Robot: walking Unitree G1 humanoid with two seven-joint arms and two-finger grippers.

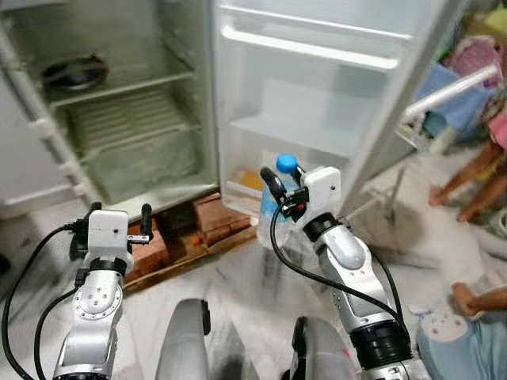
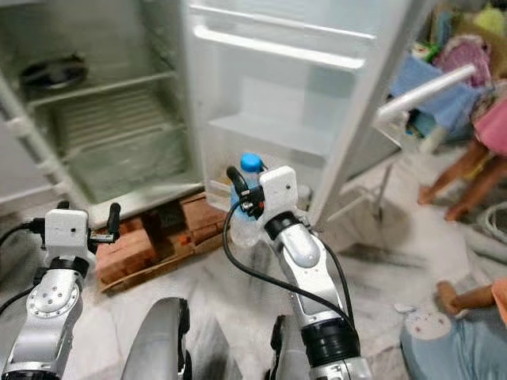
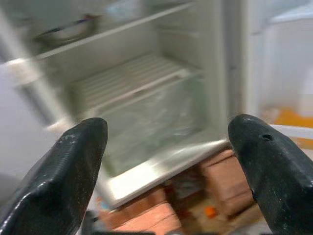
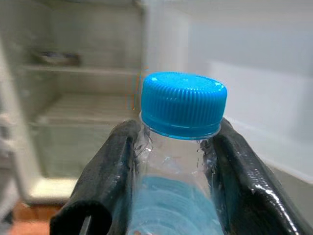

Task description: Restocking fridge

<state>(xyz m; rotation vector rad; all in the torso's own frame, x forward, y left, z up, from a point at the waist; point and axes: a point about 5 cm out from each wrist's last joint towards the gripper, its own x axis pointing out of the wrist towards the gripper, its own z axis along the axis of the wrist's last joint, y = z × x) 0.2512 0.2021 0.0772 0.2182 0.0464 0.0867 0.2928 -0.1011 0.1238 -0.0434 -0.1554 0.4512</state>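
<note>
The fridge (image 1: 182,103) stands open before me, its door (image 1: 317,87) swung out to the right. My right gripper (image 1: 277,194) is shut on a clear water bottle (image 1: 273,207) with a blue cap (image 4: 183,104), held upright in front of the door's lower shelves (image 1: 289,134). The black fingers (image 4: 110,181) clamp the bottle's neck just under the cap. My left gripper (image 1: 119,214) hovers open and empty low at the left, facing the fridge's bottom compartment (image 3: 146,122).
A dark pan (image 1: 75,73) sits on the upper fridge shelf. Red bricks and a wooden board (image 1: 190,237) prop the fridge base. An orange item (image 1: 252,179) lies in the door's bottom rack. People's legs (image 1: 467,182) and clutter are at the right.
</note>
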